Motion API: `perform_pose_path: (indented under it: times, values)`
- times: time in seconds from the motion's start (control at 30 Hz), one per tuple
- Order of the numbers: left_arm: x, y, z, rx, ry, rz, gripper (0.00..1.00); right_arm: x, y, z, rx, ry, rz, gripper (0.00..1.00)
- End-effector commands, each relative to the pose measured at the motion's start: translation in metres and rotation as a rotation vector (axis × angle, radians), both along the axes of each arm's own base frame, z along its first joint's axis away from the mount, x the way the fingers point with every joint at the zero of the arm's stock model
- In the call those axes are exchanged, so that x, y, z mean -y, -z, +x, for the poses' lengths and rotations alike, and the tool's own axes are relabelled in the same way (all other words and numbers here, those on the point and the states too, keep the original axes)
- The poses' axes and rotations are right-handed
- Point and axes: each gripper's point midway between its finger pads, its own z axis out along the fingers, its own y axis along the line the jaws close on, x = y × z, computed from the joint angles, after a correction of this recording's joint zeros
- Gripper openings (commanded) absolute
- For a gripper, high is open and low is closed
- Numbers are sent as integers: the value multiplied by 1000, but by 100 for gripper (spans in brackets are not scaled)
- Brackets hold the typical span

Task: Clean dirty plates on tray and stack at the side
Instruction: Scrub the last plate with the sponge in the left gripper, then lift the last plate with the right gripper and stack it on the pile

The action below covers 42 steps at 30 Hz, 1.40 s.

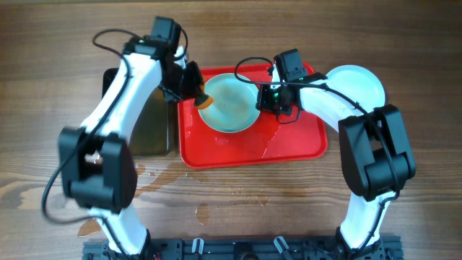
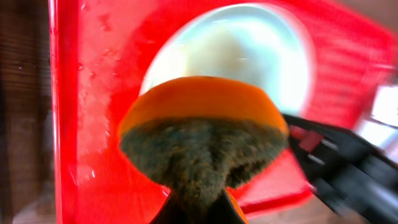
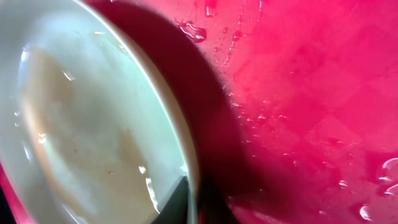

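1. Plate (image 1: 229, 105) in tray (image 1: 296, 144), toward the back-left part; pale blue, wet, with a faint brownish film in the middle.
2. Right rim of plate pinched by right tool (image 1: 264, 100), one finger on each face in the right wrist view. Dark shadow on the tray under that rim, so seemingly raised there rather than lying flat.
3. Left tool (image 1: 198, 94) clamped on sponge (image 1: 205, 101), squeezed into a bulge. Dark scrub side toward the wrist camera, orange side beyond it.
4. Sponge at the plate's left rim; touching or just above, cannot tell.
5. Tray red, beaded with water, on the table (image 1: 58, 43) between the two arms.
6. Second plate (image 1: 361, 79) on the table just right of the tray's back corner, partly hidden by the right arm.
7. Black pan (image 1: 148, 130) just beside the tray's left edge, partly under the left arm.
8. Puddles (image 1: 202, 213) on the table in front of the tray.
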Motion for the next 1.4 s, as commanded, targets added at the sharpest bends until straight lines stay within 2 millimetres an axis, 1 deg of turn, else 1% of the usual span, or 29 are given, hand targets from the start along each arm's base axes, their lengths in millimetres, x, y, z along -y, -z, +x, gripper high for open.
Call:
perform_pose_path:
  times: [0.0, 0.03, 0.07, 0.1, 0.17, 0.2, 0.27, 0.3, 0.33, 0.37, 0.4, 0.47, 0.53, 0.6, 0.63, 0.67, 0.7, 0.77, 0.8, 0.87, 0.97, 1.0, 1.07, 1.2, 1.23, 1.27, 1.3, 1.33, 1.37]
  values:
    - [6, -31, -3, 63, 44, -39, 4, 4, 21, -8, -37, 0, -32, 21]
    - [5, -29, -5, 53, 44, -37, 4, 4, 21, -5, -25, 2, -35, 22]
    - [5, -29, -6, 51, 44, -36, 4, 3, 20, -2, -11, -3, -32, 17]
    - [4, -29, -5, 52, 42, -29, 4, 2, 19, -2, -8, -9, -27, 4]
    - [0, -27, -4, 55, 36, -5, 4, -5, 12, -6, -1, -76, 23, 4]
    - [-2, -26, -5, 54, 33, 9, 4, 0, -1, -7, 6, -74, 27, 4]
    - [-3, -26, -5, 52, 32, 13, 4, 14, -34, -3, 66, -41, -14, 4]
    - [-3, -26, -5, 52, 31, 14, 4, 26, -58, 0, 123, -10, -72, 4]
    - [-4, -25, -5, 53, 30, 19, 4, 44, -88, 0, 190, 37, -149, 4]
    - [-4, -25, -5, 53, 30, 20, 4, 54, -101, -1, 220, 60, -191, 4]
    - [-4, -25, -5, 53, 30, 20, 4, 74, -125, -6, 272, 109, -273, 4]
    - [-5, -25, -4, 57, 28, 27, 4, 111, -163, -19, 349, 197, -425, 4]
    - [-7, -25, -2, 66, 24, 39, 4, 140, -198, -35, 426, 279, -564, 4]
    - [-7, -25, -1, 66, 24, 39, 4, 153, -219, -45, 486, 323, -666, 4]
    - [-7, -25, -1, 69, 24, 38, 4, 158, -225, -48, 506, 347, -715, 4]
    - [-7, -25, 0, 72, 24, 37, 4, 160, -236, -53, 550, 355, -817, 4]
    - [-7, -25, 0, 73, 24, 37, 4, 159, -241, -55, 574, 355, -868, 4]
    - [-7, -25, 0, 72, 24, 37, 4, 151, -255, -61, 647, 346, -982, 4]
    - [-7, -25, 0, 72, 24, 37, 4, 142, -271, -66, 721, 313, -1089, 4]
    - [-7, -25, 0, 73, 24, 37, 4, 125, -295, -75, 825, 252, -1235, 4]
    - [-7, -25, 0, 72, 24, 38, 4, 110, -333, -89, 947, 260, -1427, 4]
    - [-7, -25, 0, 72, 24, 38, 4, 105, -338, -91, 959, 246, -1453, 4]
    - [-7, -25, 0, 72, 24, 38, 4, 97, -344, -88, 978, 252, -1433, 5]
    - [-7, -25, 0, 73, 24, 38, 4, 95, -347, -86, 997, 299, -1391, 4]
    - [-7, -25, 0, 72, 24, 38, 4, 94, -347, -86, 1010, 336, -1354, 4]
    - [-7, -25, 0, 72, 24, 38, 4, 87, -340, -81, 1014, 312, -1287, 4]
    - [-7, -25, 0, 72, 24, 38, 4, 77, -326, -75, 1003, 256, -1188, 4]
    - [-7, -25, 0, 72, 24, 38, 4, 69, -307, -69, 964, 196, -1081, 4]
    - [-7, -25, 0, 72, 24, 38, 4, 66, -293, -67, 921, 172, -1005, 4]
